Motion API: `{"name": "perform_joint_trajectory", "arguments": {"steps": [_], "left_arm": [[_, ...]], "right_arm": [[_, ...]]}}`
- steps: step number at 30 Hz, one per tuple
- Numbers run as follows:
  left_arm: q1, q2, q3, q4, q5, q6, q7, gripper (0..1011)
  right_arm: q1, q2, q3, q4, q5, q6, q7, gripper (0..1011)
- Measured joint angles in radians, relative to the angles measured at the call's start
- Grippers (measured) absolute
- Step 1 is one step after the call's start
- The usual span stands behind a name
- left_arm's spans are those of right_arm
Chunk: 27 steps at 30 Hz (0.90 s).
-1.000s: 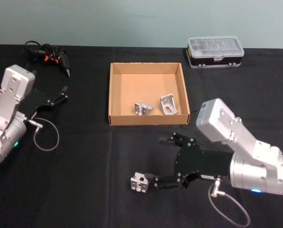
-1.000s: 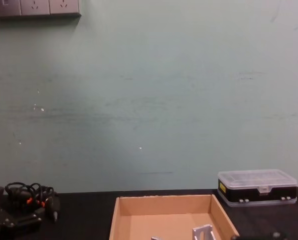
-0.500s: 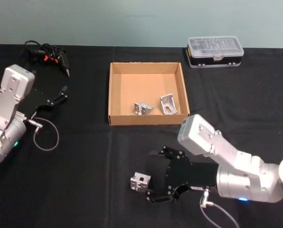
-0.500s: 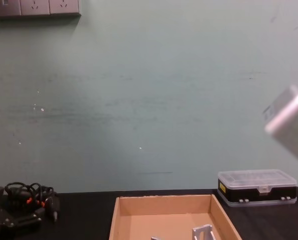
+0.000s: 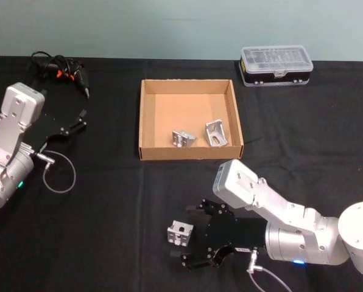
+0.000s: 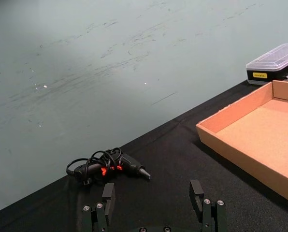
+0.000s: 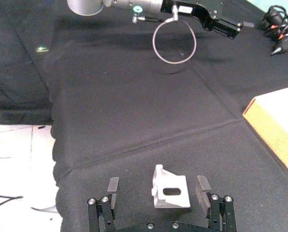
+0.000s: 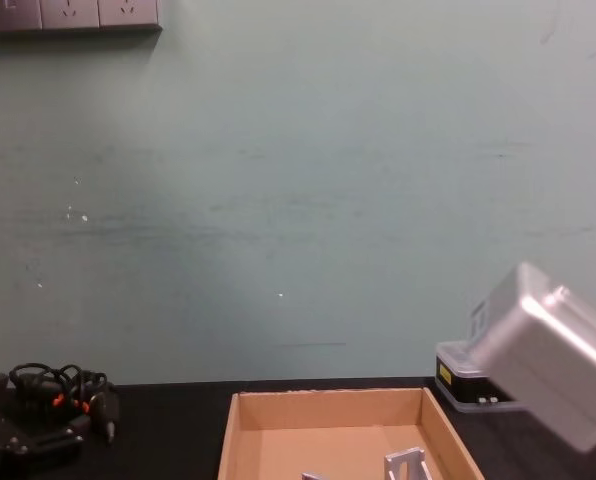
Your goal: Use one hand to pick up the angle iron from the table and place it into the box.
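One silver angle iron (image 5: 179,233) lies on the black table (image 5: 108,231), near the front edge. My right gripper (image 5: 192,234) is open just right of it. In the right wrist view the angle iron (image 7: 170,189) sits between the two spread fingers (image 7: 112,186), touching neither. The tan box (image 5: 187,152) stands beyond it and holds two more angle irons (image 5: 183,138) (image 5: 215,132). My left gripper (image 5: 83,120) is parked at the far left, open and holding nothing (image 6: 152,193). The right wrist housing (image 8: 548,350) shows large in the chest view.
A black case with a clear lid (image 5: 276,65) stands behind the box at the right. A black tool with looped cables and orange marks (image 5: 59,70) lies at the back left. A grey cable loop (image 5: 59,173) hangs by the left arm.
My right arm has drawn back toward the table's front and shifted left, so its open fingers now straddle the angle iron. Its housing has come into the chest view. The left arm is still.
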Motion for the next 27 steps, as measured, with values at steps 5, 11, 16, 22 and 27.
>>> {"name": "perform_joint_trajectory", "arguments": {"steps": [5, 11, 16, 22, 27], "left_arm": [[0.000, 0.000, 0.000, 0.000, 0.000, 0.000, 0.000, 1011], [0.000, 0.000, 0.000, 0.000, 0.000, 0.000, 0.000, 1011], [0.000, 0.000, 0.000, 0.000, 0.000, 0.000, 0.000, 1011], [0.000, 0.000, 0.000, 0.000, 0.000, 0.000, 0.000, 1011], [0.000, 0.000, 0.000, 0.000, 0.000, 0.000, 0.000, 1011]], "right_arm": [[0.010, -0.017, -0.013, 0.028, -0.011, 0.002, 0.000, 1003], [0.020, -0.036, -0.023, 0.057, -0.021, 0.005, 0.000, 1003], [0.022, -0.047, -0.024, 0.073, -0.024, 0.005, 0.000, 1003], [0.025, -0.059, -0.025, 0.085, -0.027, 0.002, -0.001, 1002], [0.026, -0.062, -0.025, 0.088, -0.029, 0.001, -0.002, 1002]]}}
